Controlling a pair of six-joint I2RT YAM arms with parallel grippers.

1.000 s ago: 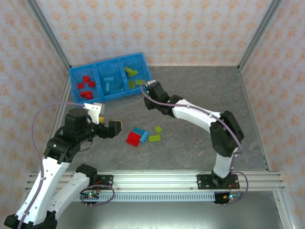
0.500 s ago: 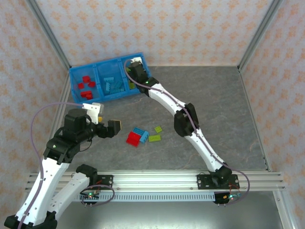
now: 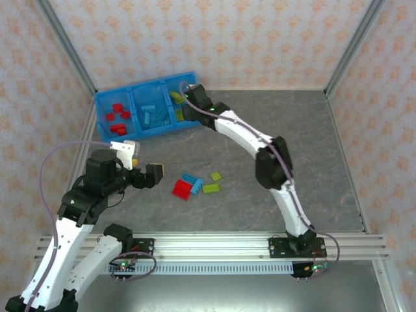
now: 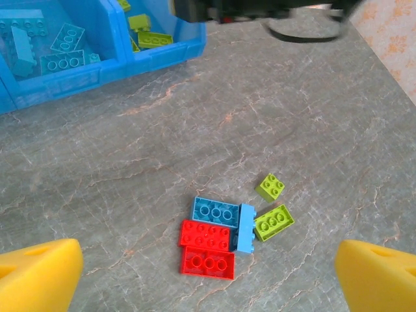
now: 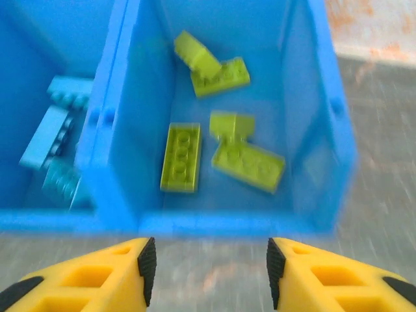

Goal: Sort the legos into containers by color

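Your right gripper is hovering half-open and empty over the tray's green bricks at eleven o'clock; your left gripper is gaping wide above the loose bricks. Dropping lower, you're risking clipping the wall and shoving the tray.

Some legos mid table; tray back L

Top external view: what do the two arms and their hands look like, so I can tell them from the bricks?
The left arm and right arm are both white shells with black joints, each with a thin purple-grey cable running along it. The left hand and right hand have blocky yellow fingers. The right hand's fingers carry black inner pads.
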